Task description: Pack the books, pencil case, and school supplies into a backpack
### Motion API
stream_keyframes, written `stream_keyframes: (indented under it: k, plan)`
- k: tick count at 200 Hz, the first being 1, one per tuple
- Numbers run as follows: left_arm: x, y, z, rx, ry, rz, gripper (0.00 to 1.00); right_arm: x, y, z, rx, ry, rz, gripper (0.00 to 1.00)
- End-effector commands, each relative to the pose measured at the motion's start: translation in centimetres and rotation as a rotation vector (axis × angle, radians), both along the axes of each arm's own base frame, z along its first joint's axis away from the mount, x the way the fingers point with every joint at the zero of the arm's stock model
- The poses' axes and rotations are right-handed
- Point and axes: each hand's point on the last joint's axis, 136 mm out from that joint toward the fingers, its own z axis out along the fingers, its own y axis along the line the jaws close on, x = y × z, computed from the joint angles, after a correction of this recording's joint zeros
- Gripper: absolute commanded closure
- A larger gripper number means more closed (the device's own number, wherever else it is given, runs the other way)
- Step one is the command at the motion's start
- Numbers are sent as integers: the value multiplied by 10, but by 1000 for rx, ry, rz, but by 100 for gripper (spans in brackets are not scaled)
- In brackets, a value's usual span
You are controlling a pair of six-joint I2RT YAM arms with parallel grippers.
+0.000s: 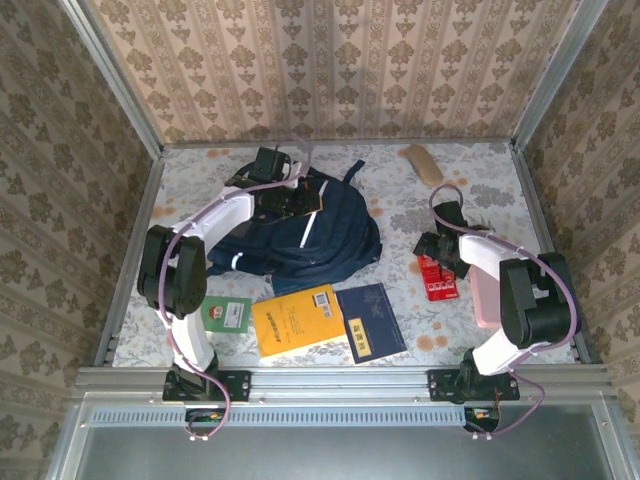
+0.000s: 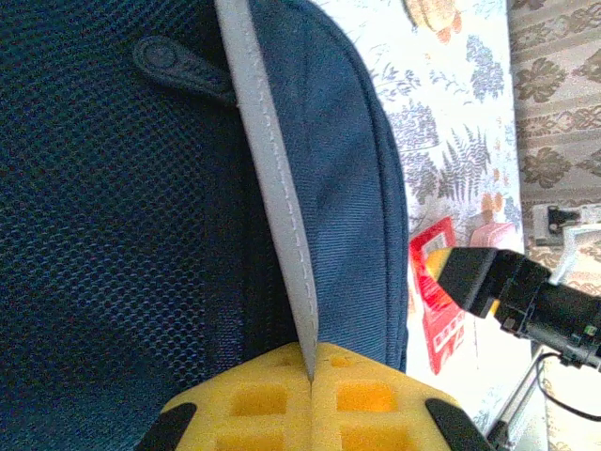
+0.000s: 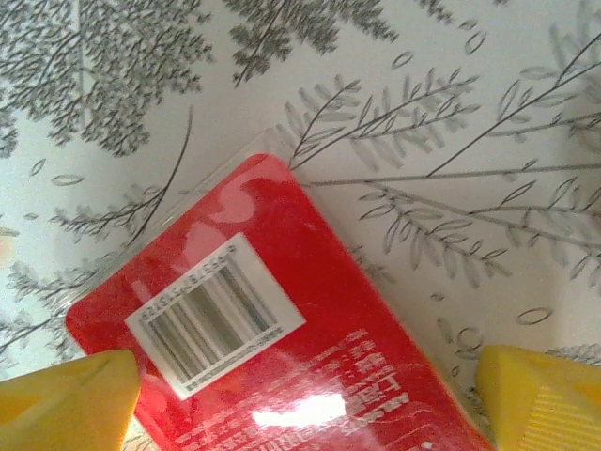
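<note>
I see the backpack (image 1: 300,235) lying left of the table's centre. My left wrist view resolves what the overhead leaves unclear: the left gripper (image 2: 311,381) has its yellow fingers (image 2: 376,404) pressed together on the bag's pale grey strip (image 2: 272,178). Overhead, the orange-yellow book (image 1: 297,320) and a navy book (image 1: 370,320) lie at the backpack's 6 o'clock. At its 4 o'clock the right gripper (image 3: 300,404) stands over the flat red pack (image 3: 319,310), fingers spread wide and gripping nothing, and its wrist view shows a white barcode label (image 3: 216,315).

backpack (image 1: 300,235): centre | books (image 1: 300,320): row just before it | flat pack (image 1: 438,278): right of backpack, apart
</note>
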Motion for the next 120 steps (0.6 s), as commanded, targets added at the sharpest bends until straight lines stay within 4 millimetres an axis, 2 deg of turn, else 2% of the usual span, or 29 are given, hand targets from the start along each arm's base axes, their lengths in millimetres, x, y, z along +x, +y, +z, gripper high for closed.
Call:
stream_keyframes:
  k: [1, 30, 60, 68, 72, 94, 120]
  plan:
    - [1, -3, 22, -50, -54, 6, 100, -14, 21, 5, 153, -12, -31, 10]
    - [0, -11, 19, -99, -11, -13, 100, -22, 48, 7, 333, -48, -81, 12]
    - [0, -10, 18, -104, -9, -11, 100, -30, 81, 12, 434, -47, -11, 16]
    - [-1, -11, 19, -108, -11, -13, 100, -35, 78, 11, 386, -30, 10, 16]
    - [-1, -11, 19, -109, -8, -13, 100, -37, 75, 17, 359, -48, 20, 16]
    - [-1, -13, 16, -121, 2, -18, 100, -45, 48, 21, 239, -58, 9, 18]
    - [-1, -15, 10, -126, 20, -20, 100, -42, 30, 23, 175, -63, 26, 21]
